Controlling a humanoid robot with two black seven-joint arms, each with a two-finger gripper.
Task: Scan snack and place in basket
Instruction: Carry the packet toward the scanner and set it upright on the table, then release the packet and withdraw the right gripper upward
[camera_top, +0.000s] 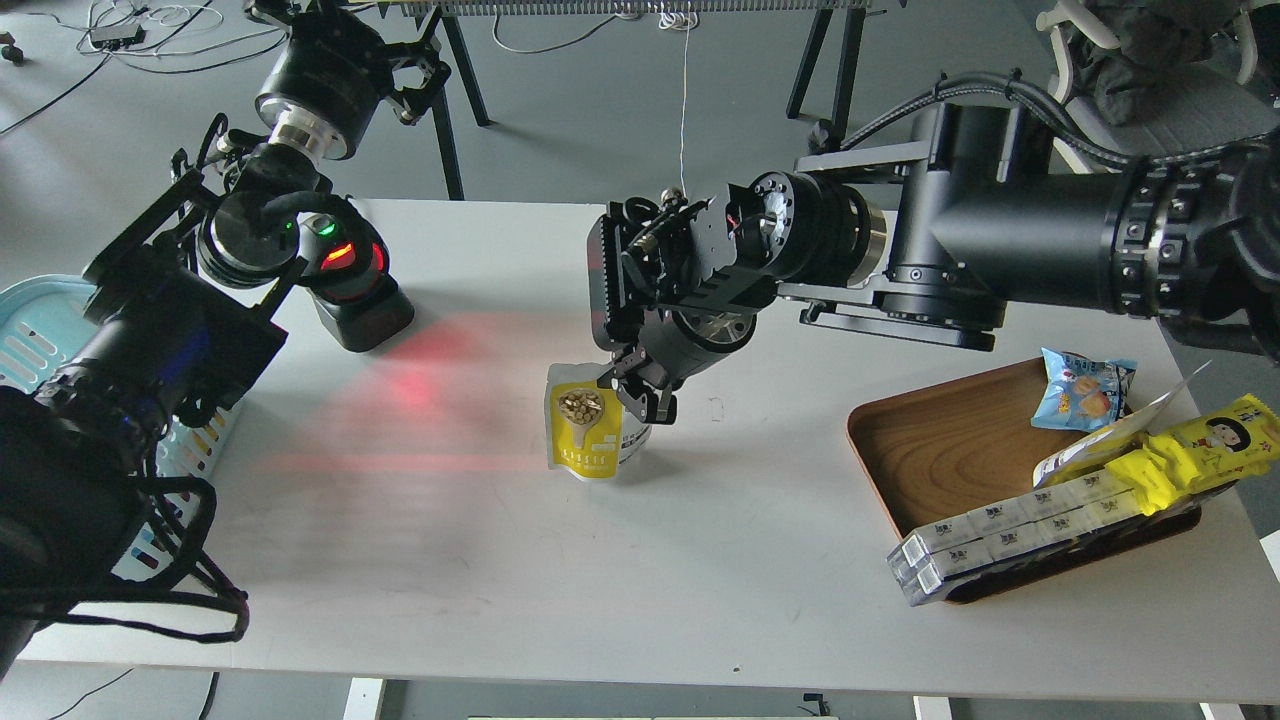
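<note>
Your right gripper is clamped on the upper right edge of the snack pouch, which stands upright on the white table near its middle, front toward you. Your left gripper is open and empty; a black barcode scanner standing at the left throws red light across the table toward the pouch. The light blue basket sits at the table's left edge, partly behind your left arm. A brown wooden tray lies well to the right.
</note>
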